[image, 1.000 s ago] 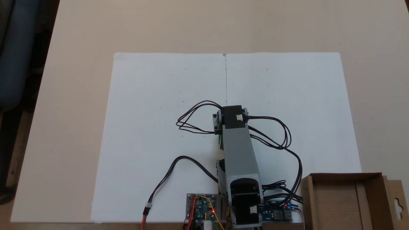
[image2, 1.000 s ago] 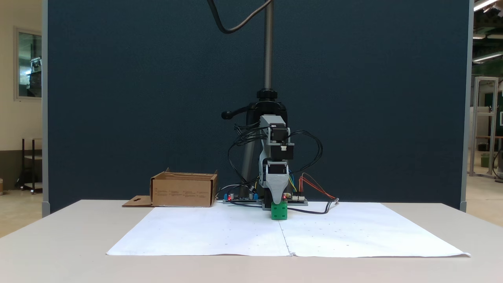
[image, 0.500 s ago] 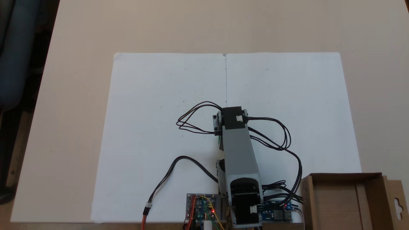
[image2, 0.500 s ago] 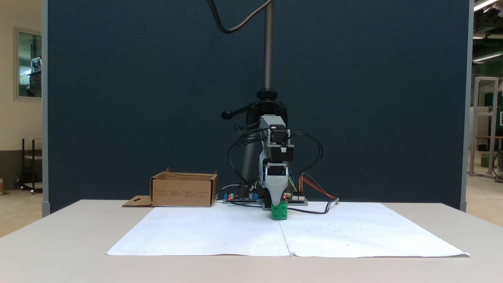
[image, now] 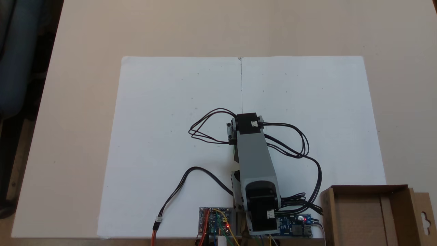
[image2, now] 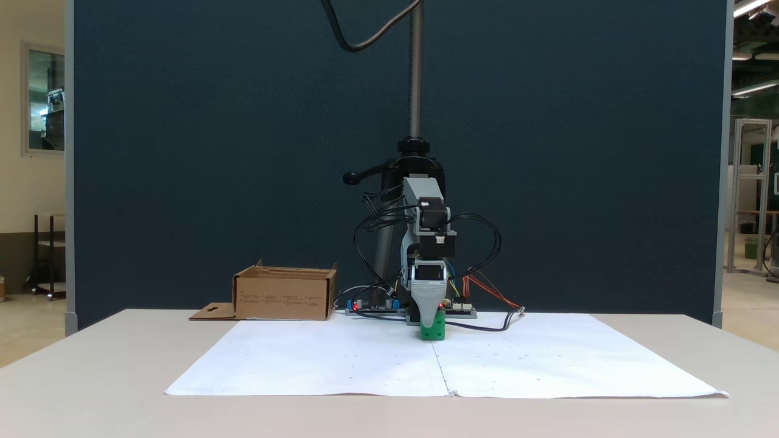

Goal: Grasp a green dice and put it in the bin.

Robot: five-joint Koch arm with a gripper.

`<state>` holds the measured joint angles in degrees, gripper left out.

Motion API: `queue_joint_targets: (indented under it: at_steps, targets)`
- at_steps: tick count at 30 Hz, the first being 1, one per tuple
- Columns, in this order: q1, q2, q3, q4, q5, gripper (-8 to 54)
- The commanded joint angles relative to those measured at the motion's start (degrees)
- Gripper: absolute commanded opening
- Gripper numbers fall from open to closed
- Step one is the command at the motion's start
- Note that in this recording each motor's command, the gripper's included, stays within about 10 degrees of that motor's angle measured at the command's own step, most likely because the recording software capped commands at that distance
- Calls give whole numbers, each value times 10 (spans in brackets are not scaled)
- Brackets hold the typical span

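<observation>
White paper sheet underneath; gripper down over small green cube dice, grip unclear; brown cardboard box bin well left.

A dark blue partition stands behind the beige table, with ceiling lights at upper right.

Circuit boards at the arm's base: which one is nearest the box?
The blue board, right of the base in a fixed view, beside the box; the grey board lies left.
</observation>
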<state>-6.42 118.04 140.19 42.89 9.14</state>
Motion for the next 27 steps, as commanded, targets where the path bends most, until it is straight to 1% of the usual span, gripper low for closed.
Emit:
queue_joint_targets:
  at_steps: [1, 6, 17, 20, 27]
  targets:
    - [-10, 2, 0, -21, 33, 447]
    - [-10, -8, 5, -27, 33, 450]
    - [-16, -15, 18, -41, 37, 436]
    - [-14, -16, 23, -54, 38, 422]
    - [-13, -31, 28, -90, 36, 414]
